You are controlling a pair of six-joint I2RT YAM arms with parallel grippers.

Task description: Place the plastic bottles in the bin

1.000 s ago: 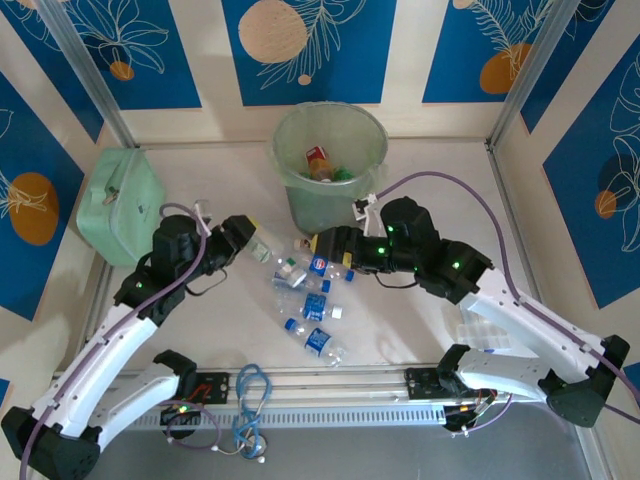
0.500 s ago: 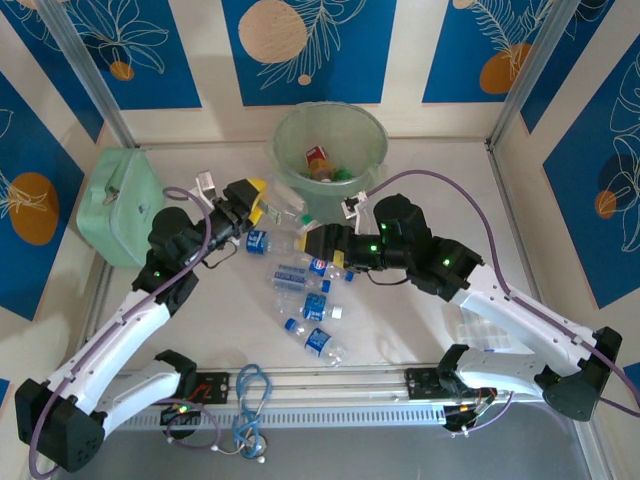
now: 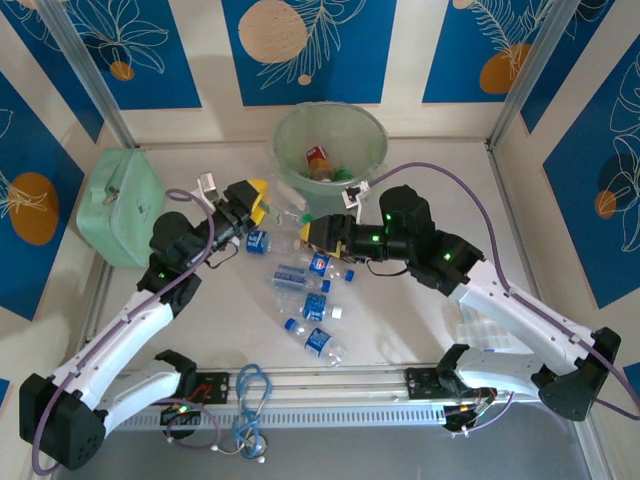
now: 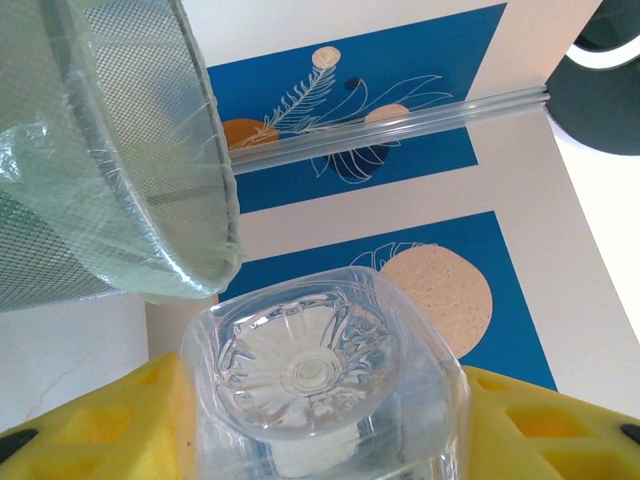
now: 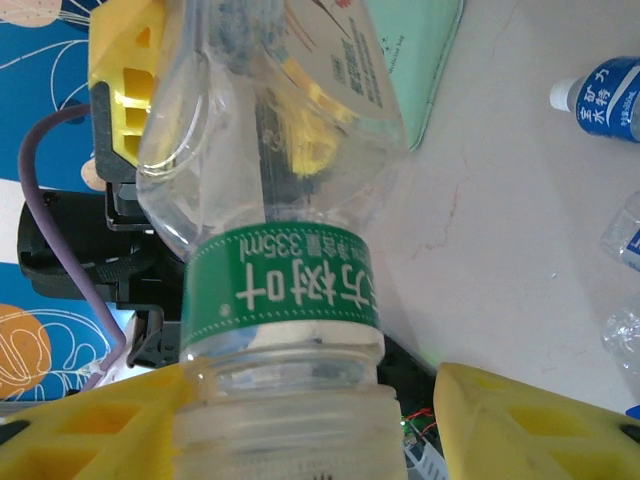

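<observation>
A clear plastic bottle (image 3: 285, 212) with a green band hangs in the air just in front of the bin (image 3: 290, 130). My left gripper (image 3: 262, 208) is shut on its base end (image 4: 320, 370), both yellow fingers pressed on its sides. My right gripper (image 3: 305, 232) is open around the bottle's threaded neck (image 5: 290, 400): one finger touches it and a gap shows beside the other. The pale green bin (image 4: 100, 150) holds a red-labelled bottle (image 3: 318, 158). Several blue-labelled bottles (image 3: 312, 305) lie on the table below the grippers.
A mint-green flat case (image 3: 120, 200) sits at the left, close to my left arm. A coiled blue cable (image 3: 250, 385) lies on the rail at the near edge. A clear plastic piece (image 3: 480, 335) lies under my right arm. Metal posts stand at both back corners.
My left gripper lifted the clear bottle higher toward the bin's front. My right gripper moved up and left onto the bottle's neck, and its jaws widened, then narrowed.
</observation>
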